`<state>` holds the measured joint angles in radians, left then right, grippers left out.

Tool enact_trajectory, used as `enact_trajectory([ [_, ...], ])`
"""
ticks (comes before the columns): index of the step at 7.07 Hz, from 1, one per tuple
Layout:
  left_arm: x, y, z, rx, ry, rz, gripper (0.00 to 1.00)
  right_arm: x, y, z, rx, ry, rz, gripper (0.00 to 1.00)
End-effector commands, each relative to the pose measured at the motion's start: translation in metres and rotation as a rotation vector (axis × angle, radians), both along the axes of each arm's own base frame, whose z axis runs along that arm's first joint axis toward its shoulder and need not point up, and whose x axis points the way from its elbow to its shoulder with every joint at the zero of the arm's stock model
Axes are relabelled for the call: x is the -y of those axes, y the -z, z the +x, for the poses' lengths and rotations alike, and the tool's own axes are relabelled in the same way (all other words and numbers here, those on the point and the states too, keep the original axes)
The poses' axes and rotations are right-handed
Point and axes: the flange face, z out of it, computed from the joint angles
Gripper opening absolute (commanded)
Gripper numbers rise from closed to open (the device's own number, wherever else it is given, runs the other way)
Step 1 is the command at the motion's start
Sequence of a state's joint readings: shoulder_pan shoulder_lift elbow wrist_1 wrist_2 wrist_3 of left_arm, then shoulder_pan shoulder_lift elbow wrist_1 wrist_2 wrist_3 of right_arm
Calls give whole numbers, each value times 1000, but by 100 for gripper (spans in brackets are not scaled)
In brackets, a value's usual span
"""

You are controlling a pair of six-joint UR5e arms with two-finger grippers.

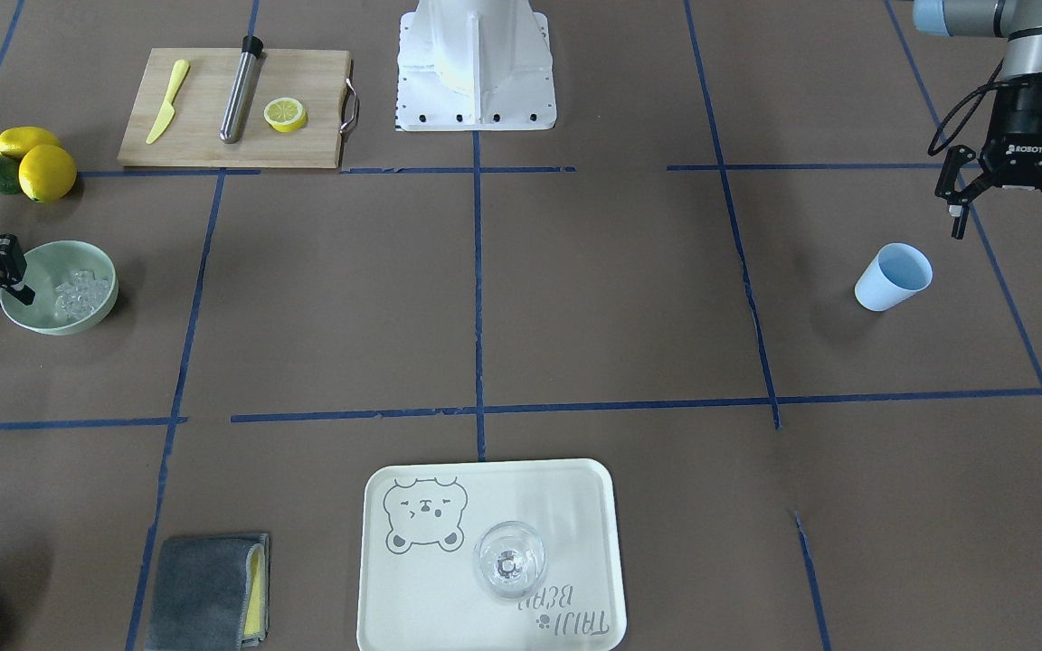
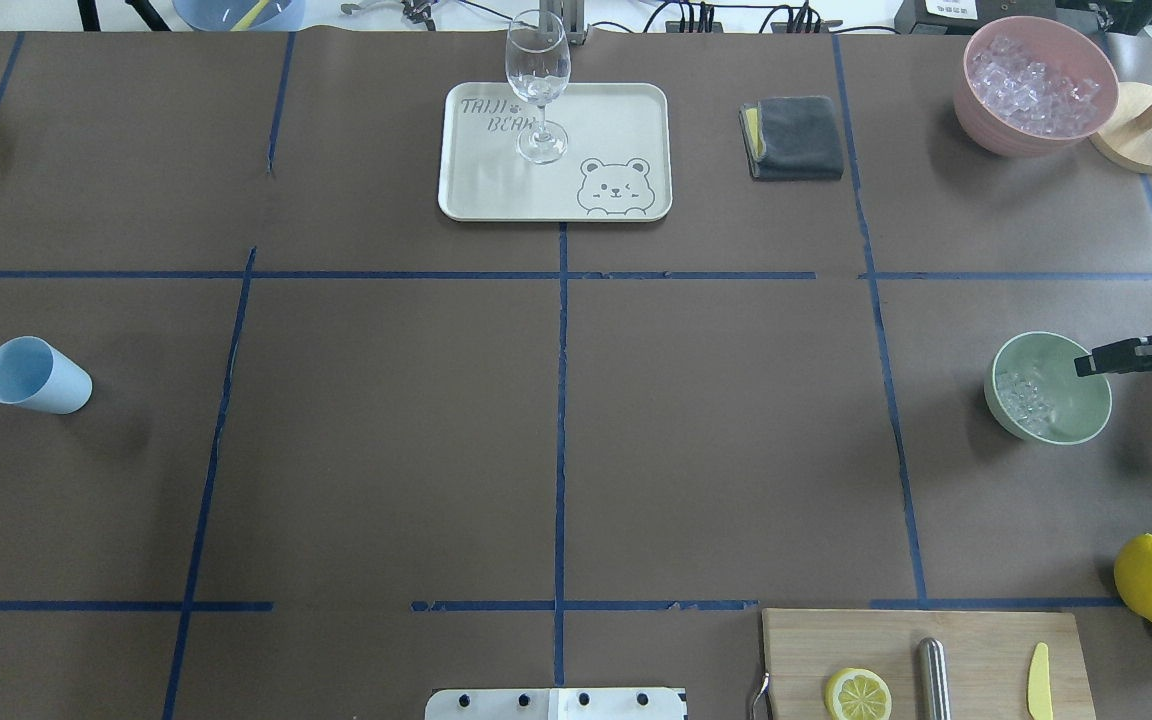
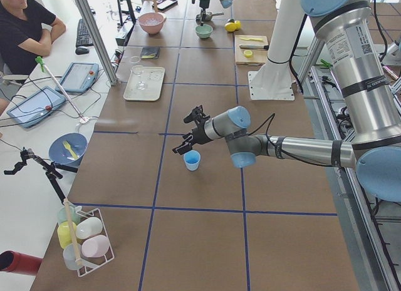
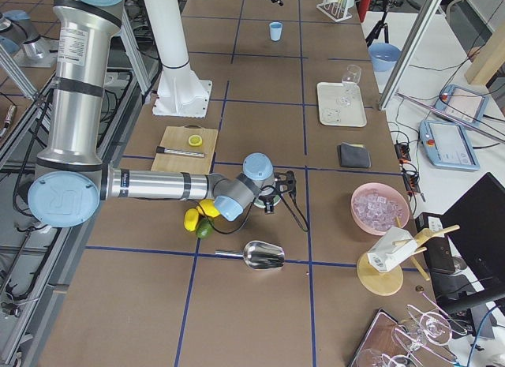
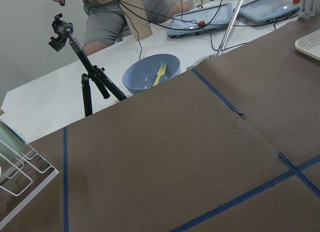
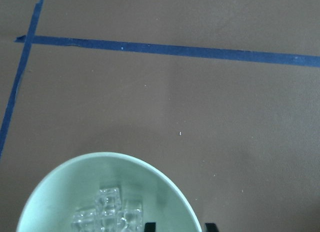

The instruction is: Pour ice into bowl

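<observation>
Your right gripper [image 2: 1086,366] is letting go of the bowl's [image 2: 1078,421] rim, one finger [image 1: 22,294] inside, the other hidden outside it. The bowl sits flat at the table's right edge, the ice [image 1: 80,295] heaped inside on the side away from that finger. Your left gripper [image 1: 1009,226] hangs with fingers spread wide, holding nothing, just above the light blue cup [image 1: 891,278] standing upright.

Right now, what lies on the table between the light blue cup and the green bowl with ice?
Nothing: between the light blue cup and the bowl the overhead view shows only bare brown table crossed by blue tape lines.
</observation>
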<state>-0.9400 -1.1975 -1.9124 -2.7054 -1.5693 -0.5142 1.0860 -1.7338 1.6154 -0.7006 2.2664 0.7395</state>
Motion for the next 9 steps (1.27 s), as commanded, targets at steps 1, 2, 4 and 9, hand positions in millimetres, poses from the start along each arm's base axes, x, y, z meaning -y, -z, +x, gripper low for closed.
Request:
enact_trajectory([
  [1,11,-12,-32,124,-21,-45,100,13,-5,38,-53,24,44,100],
  [2,19,-16,-37,189,-26,-89,100,20,-10,69,-111,53,84,100],
  [4,25,-20,-65,177,-102,-140,100,22,18,138,-214,120,100,100],
  [9,56,-31,-190,182,-259,-512,100,-5,8,233,-203,147,65,100],
])
